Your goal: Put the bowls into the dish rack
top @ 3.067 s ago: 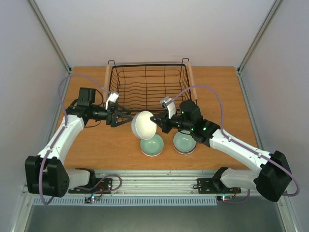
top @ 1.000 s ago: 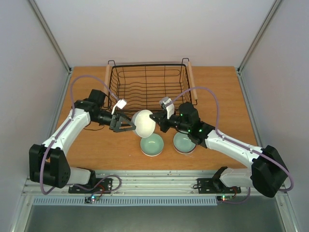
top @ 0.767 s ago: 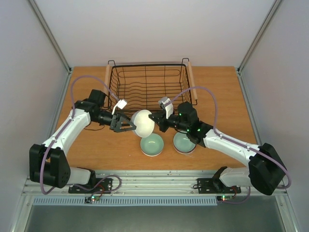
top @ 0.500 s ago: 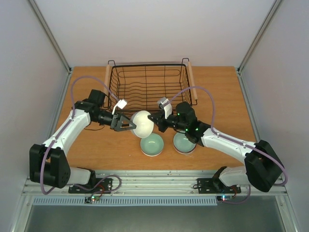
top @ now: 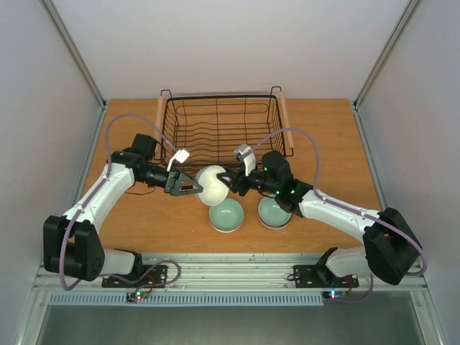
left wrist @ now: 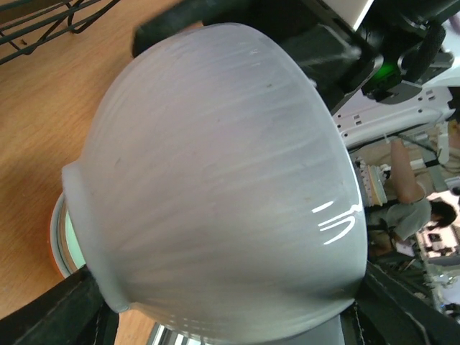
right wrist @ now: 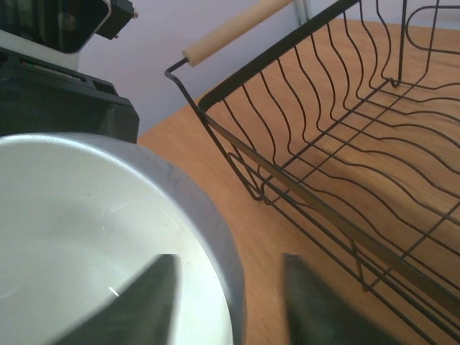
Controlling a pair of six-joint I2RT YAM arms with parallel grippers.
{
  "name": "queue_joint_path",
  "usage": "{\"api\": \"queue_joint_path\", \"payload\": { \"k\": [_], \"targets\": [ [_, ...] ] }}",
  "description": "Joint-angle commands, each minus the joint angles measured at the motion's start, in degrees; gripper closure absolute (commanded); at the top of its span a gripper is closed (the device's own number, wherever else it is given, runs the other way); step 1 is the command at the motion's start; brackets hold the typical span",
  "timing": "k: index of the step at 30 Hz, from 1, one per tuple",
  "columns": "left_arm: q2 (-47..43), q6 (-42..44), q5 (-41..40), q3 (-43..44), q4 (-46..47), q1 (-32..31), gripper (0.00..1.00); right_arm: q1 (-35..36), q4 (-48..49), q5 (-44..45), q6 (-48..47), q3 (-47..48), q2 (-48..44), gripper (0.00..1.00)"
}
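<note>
— In the middle of the overhead view, just below the near wall of the dish rack (top: 221, 129), the white bowl (top: 213, 185) hangs clear of the surface (top: 323, 136), tipped onto its side.

— Which way does it face?

— Its opening looks toward the right of the frame, at the right tool (top: 228, 182). Its foot points left, toward the left tool (top: 195, 187).

— Who has hold of it?

— Both tools, for now. In the right wrist view one dark finger (right wrist: 154, 302) lies over the bowl's pale inside and the other sits outside the wall, and that tool is opening to let go of the rim.

— And the left one?

— Closed on the bowl. Its wrist view is almost all bowl, with the ribbed outer wall filling the frame and a finger (left wrist: 50, 316) in each lower corner.

— Anything else down there?

— A mint bowl (top: 226, 215) stands upright on the surface just below the white one. A second mint bowl (top: 274, 211) stands to its right, partly under the right arm. In the left wrist view, a green rim with an orange edge beneath it peeks out at the lower left.

— And the rack?

— It sits at the upper centre, with a wooden handle (top: 159, 113) along each side. From the right wrist its wavy wire floor fills the right half of the frame.
</note>
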Motion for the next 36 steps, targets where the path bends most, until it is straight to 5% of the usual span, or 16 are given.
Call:
{"api": "queue_joint_path", "payload": {
  "k": [1, 4, 5, 13, 21, 30, 36],
  "targets": [
    [-3.9, 3.4, 0.3, 2.4, 1.5, -1.1, 1.0, 0.4, -0.1, 0.9, 0.3, 2.4, -3.7, 0.27],
    [-5.9, 1.4, -1.9, 3.8, 3.4, -1.0, 1.0, 0.7, -4.7, 5.1, -1.1, 2.8, -8.3, 0.03],
    [-6.5, 1.0, -2.7, 4.6, 4.3, -1.0, 1.0, 0.7, -6.1, 6.5, -1.6, 2.9, -9.8, 0.02],
    [-4.5, -4.4, -18.8, 15.4, 11.7, -2.0, 0.99, 0.8, -19.8, 19.2, -5.1, 4.9, -20.8, 0.02],
    [18.0, 4.0, -46.8, 42.6, 4.1, -8.5, 1.0, 0.9, -27.1, 24.8, -4.2, 2.7, -26.9, 0.02],
    [34.5, 16.7, -75.8, 46.9, 19.5, -19.6, 1.0, 2.4, -30.0, 29.5, -0.8, -1.3, -30.4, 0.02],
    [42.9, 23.6, -86.7, 48.9, 33.5, -21.9, 1.0, 2.9, -32.3, 30.9, -0.6, -2.2, -31.4, 0.02]
  ]
}}
